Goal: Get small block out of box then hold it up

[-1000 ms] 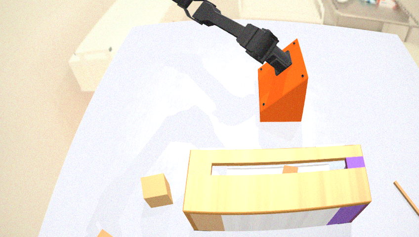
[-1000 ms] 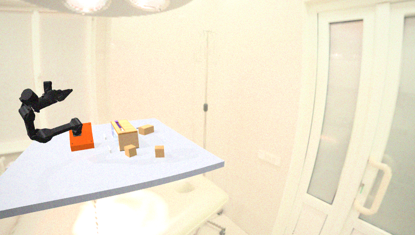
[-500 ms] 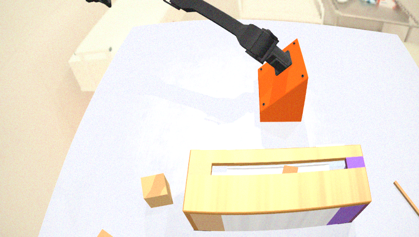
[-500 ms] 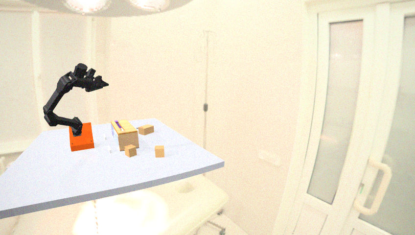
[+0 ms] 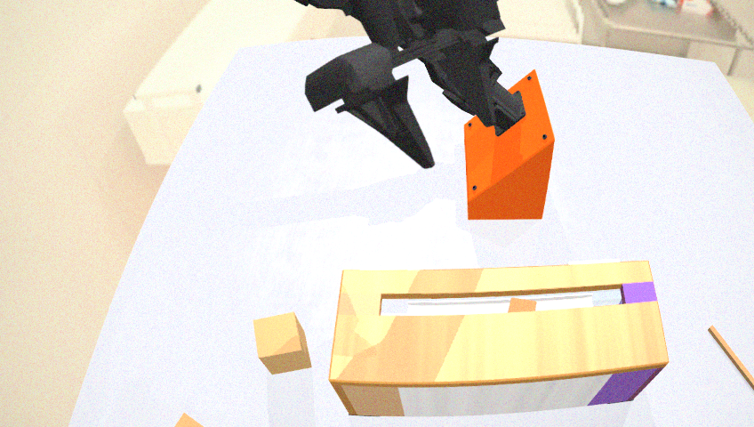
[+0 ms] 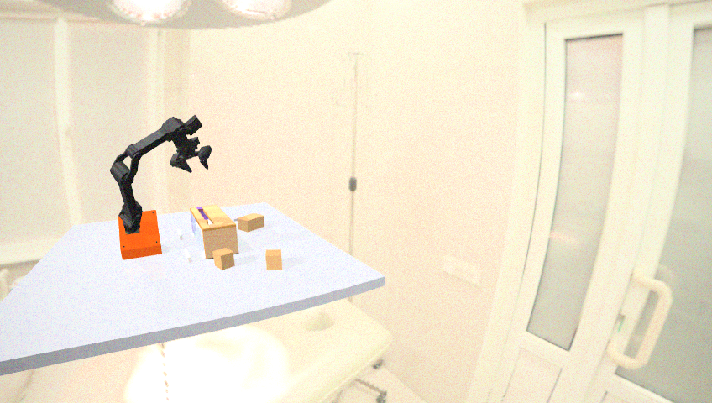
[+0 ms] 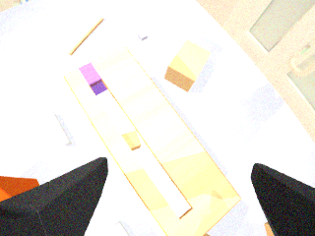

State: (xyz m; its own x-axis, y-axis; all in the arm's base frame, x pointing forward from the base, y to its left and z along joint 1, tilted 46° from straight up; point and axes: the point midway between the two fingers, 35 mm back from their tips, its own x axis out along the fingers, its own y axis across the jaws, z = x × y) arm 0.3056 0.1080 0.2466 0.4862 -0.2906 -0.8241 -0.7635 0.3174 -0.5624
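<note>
The pincer (image 6: 196,159) is held high above the bench (image 6: 90,294), with its jaws spread wide and nothing between them, apparently so that the wooden box (image 5: 492,330) can be surveyed from above before any descent. The small block (image 5: 521,304) is seen through the long slot in the box's top, resting on the shelf to the right of the slot's middle, nearer the purple-marked end (image 5: 638,292). Which end is the closed pocket cannot be told. Loose wooden cubes (image 5: 280,342) lie on the bench just beside the box, apart from it. The arm is mounted on an orange base (image 5: 507,169) at the far side.
</note>
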